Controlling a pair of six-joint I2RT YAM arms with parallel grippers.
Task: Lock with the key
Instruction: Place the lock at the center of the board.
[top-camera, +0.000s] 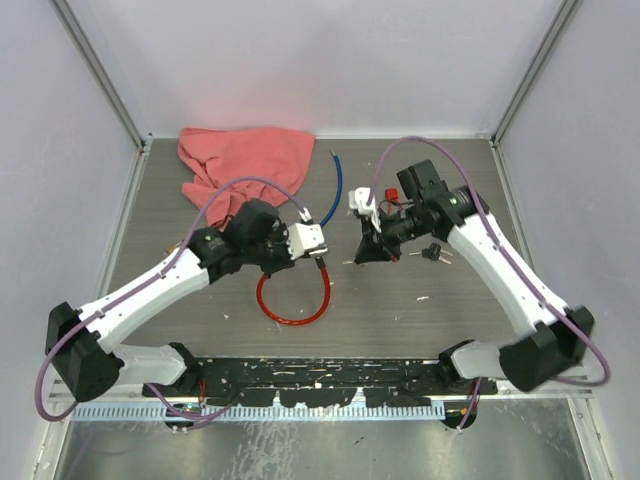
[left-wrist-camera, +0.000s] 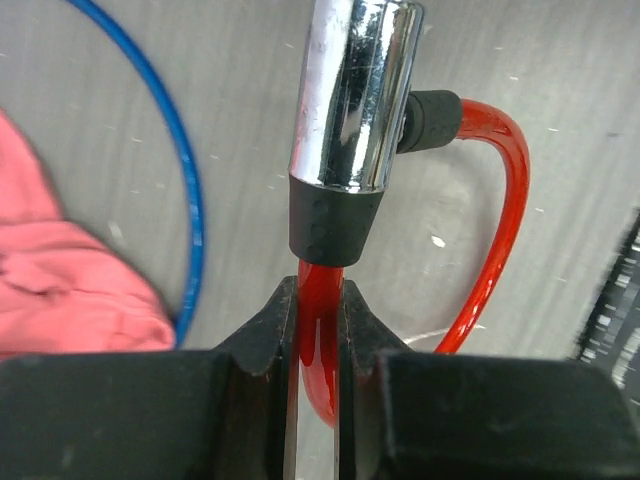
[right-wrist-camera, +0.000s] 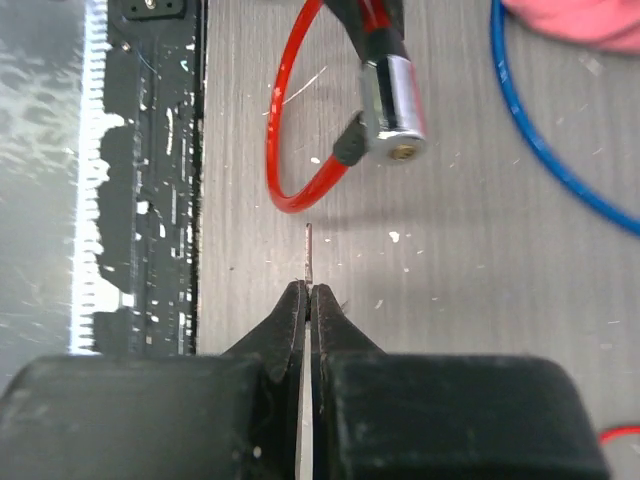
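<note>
The lock has a chrome barrel (left-wrist-camera: 355, 95) on a red cable loop (top-camera: 293, 300). My left gripper (left-wrist-camera: 318, 310) is shut on the red cable (left-wrist-camera: 316, 300) just below the barrel's black collar. In the right wrist view the barrel (right-wrist-camera: 392, 110) shows its keyhole end (right-wrist-camera: 403, 152) facing my right gripper (right-wrist-camera: 309, 295). That gripper is shut on the key (right-wrist-camera: 308, 255), whose thin blade sticks out edge-on. The blade tip is apart from the barrel, lower and to its left. From above, the right gripper (top-camera: 372, 250) stands just right of the barrel (top-camera: 311, 240).
A pink cloth (top-camera: 245, 160) lies at the back left, with a blue cable (top-camera: 335, 190) beside it. Spare keys (top-camera: 435, 250) lie on the table under the right arm. A black rail (top-camera: 320, 380) runs along the near edge.
</note>
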